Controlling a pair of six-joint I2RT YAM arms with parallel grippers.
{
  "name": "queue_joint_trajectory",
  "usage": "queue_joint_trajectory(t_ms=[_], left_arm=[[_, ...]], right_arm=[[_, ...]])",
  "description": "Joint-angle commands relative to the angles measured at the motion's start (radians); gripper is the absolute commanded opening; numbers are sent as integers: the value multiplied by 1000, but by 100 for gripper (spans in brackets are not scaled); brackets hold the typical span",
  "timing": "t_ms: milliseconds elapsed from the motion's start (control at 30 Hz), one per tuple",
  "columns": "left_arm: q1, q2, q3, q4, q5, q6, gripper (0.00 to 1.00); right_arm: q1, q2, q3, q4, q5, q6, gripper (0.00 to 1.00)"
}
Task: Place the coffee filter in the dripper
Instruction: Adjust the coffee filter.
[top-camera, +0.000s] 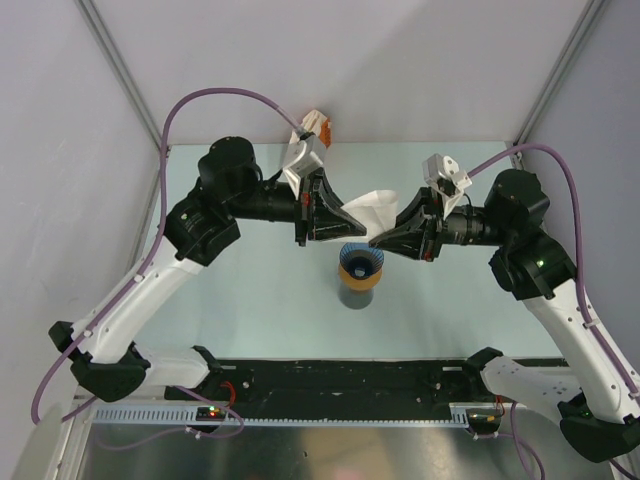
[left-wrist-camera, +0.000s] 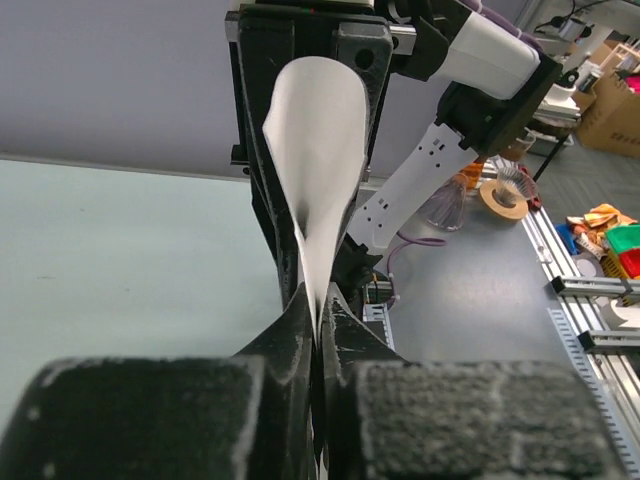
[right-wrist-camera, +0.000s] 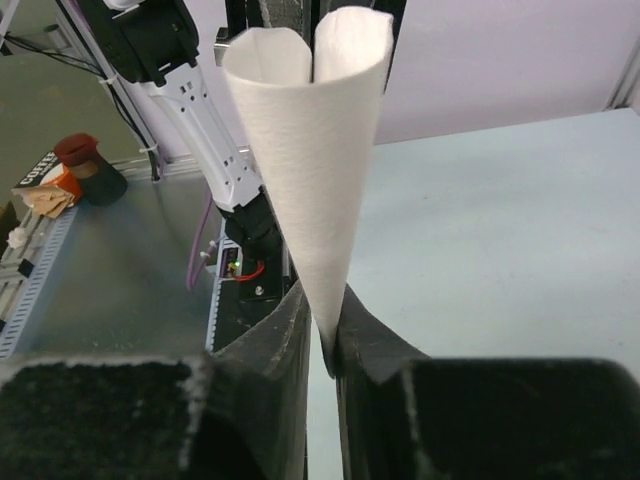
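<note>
Near its middle, the pale table (top-camera: 250, 290) carries one stack. A dark cup (top-camera: 356, 297) stands upright with an orange ring (top-camera: 360, 281) at its top. The blue ribbed dripper (top-camera: 360, 262) sits in the ring with its mouth up and nothing inside it.

Just past the stack, both arms meet over it. The white coffee filter (top-camera: 372, 208) hangs between them, clear of the dripper and not yet seated. In the overhead view it sits slightly to the far side of the dripper's mouth.

The left gripper (left-wrist-camera: 318, 335) has its jaws pressed together on a thin edge of the paper. The right gripper (right-wrist-camera: 325, 345) has its jaws slightly open around the pointed lower end. In that arm's camera the cone rises and opens out above the jaws.

Handling assessment:
- The filter appears very light and soft. It bows and curls between the two grippers, so it will probably flex rather than push.
- Thin paper of this kind is likely to crease or tear if the arms pull apart.
- Hold it at the seam edge or near the rim, leaving the point free to enter first.
- The right gripper's jaws would probably need to move clear of the tip before the point can drop into the mouth.
- The stack looks narrow and may tip if knocked.
</note>
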Motion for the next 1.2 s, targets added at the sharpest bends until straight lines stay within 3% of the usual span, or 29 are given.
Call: queue_joint_trajectory(t_ms=[0,133,233,300,400,500,567,633,700,767,833,900,967,1033,1167], left_arm=[[-3,-4,38,28,22,-4,1],[-3,-6,25,28,14,-1,0],[-2,-11,11,27,8,4,0],[-2,-13,4,27,8,7,0],[-2,-13,-2,27,5,13,0],[2,-13,-6,27,7,16,0],[3,-13,-9,27,11,19,0],[4,-14,-14,27,22,25,0],[3,-15,-20,28,31,32,0],[3,-16,-26,28,34,38,0],[2,-17,-32,27,35,41,0],[3,-15,-34,28,36,43,0],[3,-14,-35,28,35,44,0],[3,-13,-37,28,38,48,0],[3,-13,-44,27,42,56,0]], right_arm=[[-9,-16,4,51,23,25,25],[-18,-20,9,128,35,89,35],[-20,-25,13,156,38,106,35],[-22,-28,12,159,34,105,27],[-29,-28,13,161,13,99,5],[-35,-32,12,162,0,95,1],[-37,-35,12,169,-1,104,9],[-37,-39,13,188,7,120,24],[-38,-40,17,212,15,140,32],[-39,-34,24,225,17,152,32],[-41,-30,34,231,8,160,22],[-45,-28,39,234,-3,163,5],[-52,-27,43,237,-10,168,1],[-58,-26,44,243,-12,174,2],[-63,-26,56,249,-4,176,20]])
